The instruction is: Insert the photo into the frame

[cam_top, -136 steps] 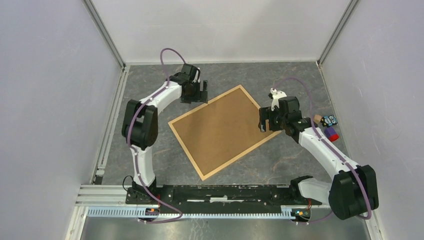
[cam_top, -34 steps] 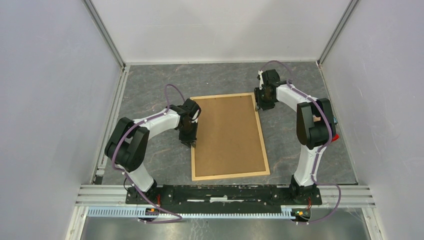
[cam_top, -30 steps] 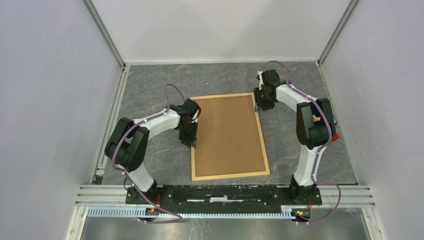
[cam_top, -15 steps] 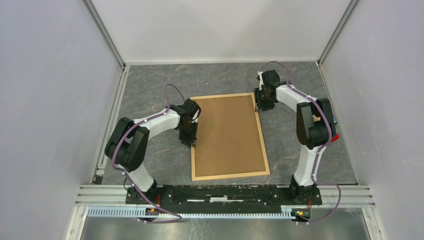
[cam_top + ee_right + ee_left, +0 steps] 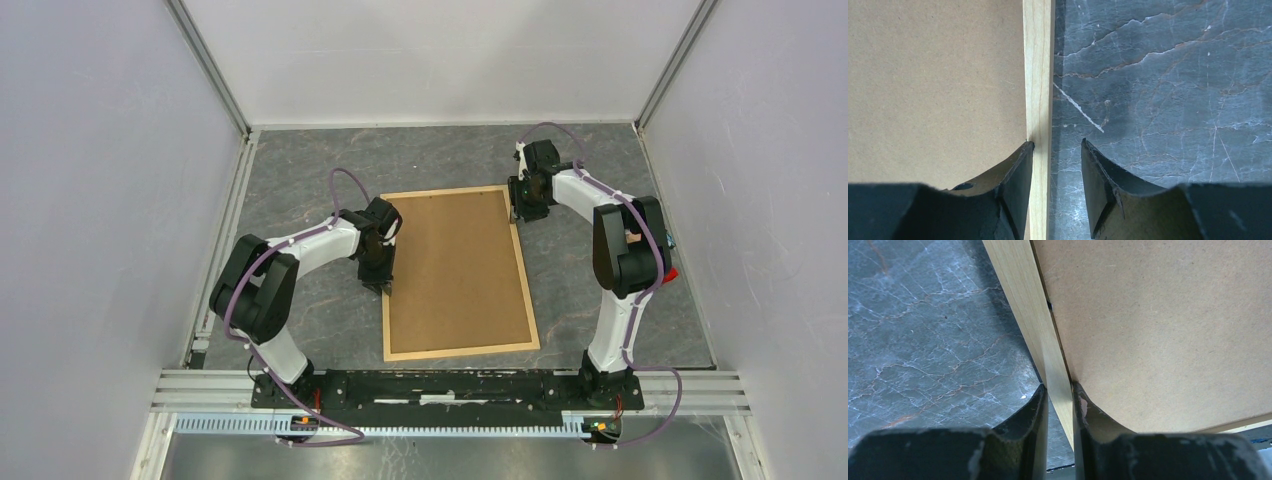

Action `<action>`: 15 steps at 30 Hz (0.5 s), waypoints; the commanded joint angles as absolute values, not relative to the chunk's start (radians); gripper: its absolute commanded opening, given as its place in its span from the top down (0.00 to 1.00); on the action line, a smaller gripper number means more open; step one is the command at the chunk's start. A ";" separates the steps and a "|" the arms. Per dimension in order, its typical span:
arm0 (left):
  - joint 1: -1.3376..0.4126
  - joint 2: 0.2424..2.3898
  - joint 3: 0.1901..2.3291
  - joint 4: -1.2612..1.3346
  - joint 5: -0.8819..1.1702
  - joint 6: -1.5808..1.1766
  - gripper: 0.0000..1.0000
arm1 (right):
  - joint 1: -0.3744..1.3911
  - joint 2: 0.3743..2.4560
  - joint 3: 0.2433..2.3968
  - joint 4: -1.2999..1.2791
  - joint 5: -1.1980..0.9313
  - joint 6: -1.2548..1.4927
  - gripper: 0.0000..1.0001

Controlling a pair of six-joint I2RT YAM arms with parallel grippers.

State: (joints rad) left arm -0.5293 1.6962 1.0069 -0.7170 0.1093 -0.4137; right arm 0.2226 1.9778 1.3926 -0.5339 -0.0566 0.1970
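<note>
Lifting from here could skew the frame (image 5: 460,352): the left gripper (image 5: 1058,389) is pinched tight on its left wood strip, while the right gripper (image 5: 1057,146) only straddles the right strip near the far corner, jaws part open with one finger off the wood, so the load would fall on one side and the strip might twist or slip. The frame lies flat, back up, in the middle of the table (image 5: 300,170), filled by a brown backing board (image 5: 455,270). The photo shows in no view, so whether it sits beneath that board cannot be told.

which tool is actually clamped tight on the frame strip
The left tool: it pinches the frame strip on both sides. The right tool straddles with a gap.
</note>
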 commanded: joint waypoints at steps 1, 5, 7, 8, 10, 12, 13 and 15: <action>-0.549 1.754 0.971 -0.727 0.097 -0.379 0.98 | 0.231 2.017 1.379 -0.533 -0.053 0.191 0.54; -0.550 1.753 0.972 -0.726 0.093 -0.379 0.98 | 0.230 2.019 1.378 -0.534 -0.050 0.190 0.53; -0.550 1.753 0.971 -0.727 0.096 -0.379 0.98 | 0.231 2.020 1.379 -0.534 -0.048 0.190 0.53; -0.550 1.753 0.971 -0.727 0.096 -0.379 0.98 | 0.231 2.022 1.379 -0.533 -0.050 0.192 0.53; -0.550 1.752 0.971 -0.727 0.097 -0.379 0.98 | 0.233 2.026 1.380 -0.534 -0.063 0.192 0.53; -0.549 1.752 0.971 -0.726 0.095 -0.379 0.98 | 0.238 2.028 1.384 -0.539 -0.059 0.190 0.52; -0.550 1.752 0.971 -0.726 0.095 -0.379 0.98 | 0.239 2.029 1.383 -0.539 -0.050 0.190 0.52; -0.550 1.752 0.971 -0.726 0.096 -0.378 0.98 | 0.239 2.031 1.382 -0.541 -0.037 0.189 0.52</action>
State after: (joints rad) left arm -0.5293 1.6962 1.0073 -0.7170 0.1070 -0.4137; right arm 0.2306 1.9957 1.3926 -0.5209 -0.0696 0.1970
